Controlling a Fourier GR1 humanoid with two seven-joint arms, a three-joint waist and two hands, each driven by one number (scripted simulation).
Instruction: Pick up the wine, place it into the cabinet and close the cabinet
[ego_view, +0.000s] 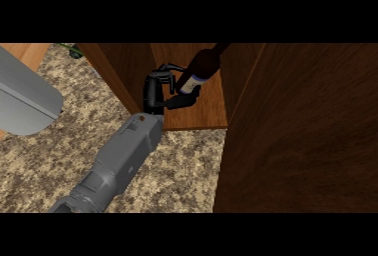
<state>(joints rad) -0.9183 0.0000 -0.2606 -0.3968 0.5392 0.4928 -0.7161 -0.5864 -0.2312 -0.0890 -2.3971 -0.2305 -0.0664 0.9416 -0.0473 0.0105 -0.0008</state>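
- One forearm (118, 165) shows in the head view, grey, coming in from the lower edge at the left and running up toward the cabinet (192, 107); going by where it enters, it reads as the robot's left arm.
- The left hand (159, 92) is black and sits over the front part of the cabinet's shelf, just inside the opening.
- Its fingers (168, 70) are curved and parted, arching toward the wine bottle (199, 70); the thumb (184, 101) reaches out under the bottle's lower end.
- Whether the fingers touch the bottle cannot be told.
- The wine bottle is dark, with a pale label low on its body. It is tilted above the wooden shelf inside the cabinet, its neck leaning up and to the right.
- The cabinet door (303, 130), dark wood, stands open and fills the right side of the view.
- A speckled counter (44, 170) lies beneath the forearm.
- A grey rounded object (26, 100) lies at the left edge of the counter.
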